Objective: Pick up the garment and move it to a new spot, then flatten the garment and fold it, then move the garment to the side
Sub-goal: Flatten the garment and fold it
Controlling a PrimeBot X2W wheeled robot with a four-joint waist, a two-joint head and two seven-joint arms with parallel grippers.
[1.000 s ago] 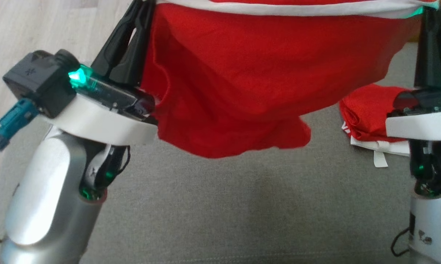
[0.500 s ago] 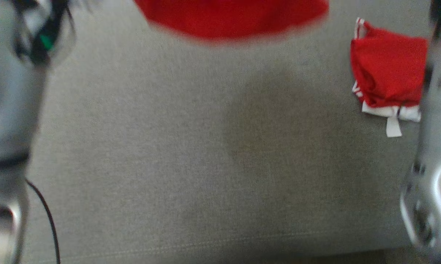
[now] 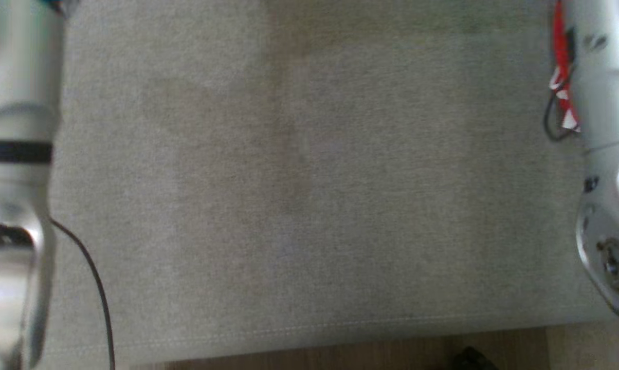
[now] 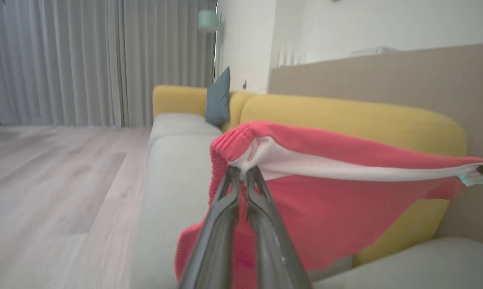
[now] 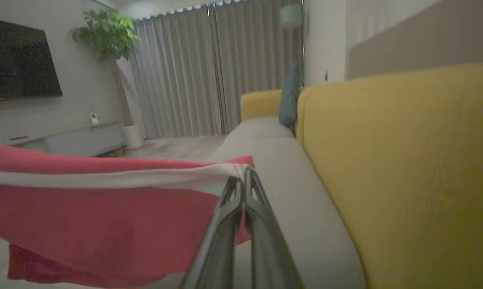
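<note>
A red garment [image 4: 329,200] with a white band along its top edge hangs stretched in the air above the grey sofa seat [image 4: 173,176]. My left gripper [image 4: 241,172] is shut on one gathered corner of that band. At the opposite corner my right gripper [image 5: 243,172] is shut on the garment [image 5: 97,208], whose body sags below the taut band. In the head view both pale forearms [image 3: 16,128] frame the bare grey seat [image 3: 309,180].
A second red and white garment [image 3: 561,77] peeks out beside my right forearm at the seat's right. Yellow backrest [image 5: 406,160] runs along the sofa, with a teal cushion [image 4: 218,100] at its far end. Wood floor [image 4: 45,180] lies to the left; the seat's front edge [image 3: 309,329] is near.
The head view has shifted, so the camera moved. The hanging red garment and both grippers have passed out of its top; the folded red garment now sits at the upper right edge.
</note>
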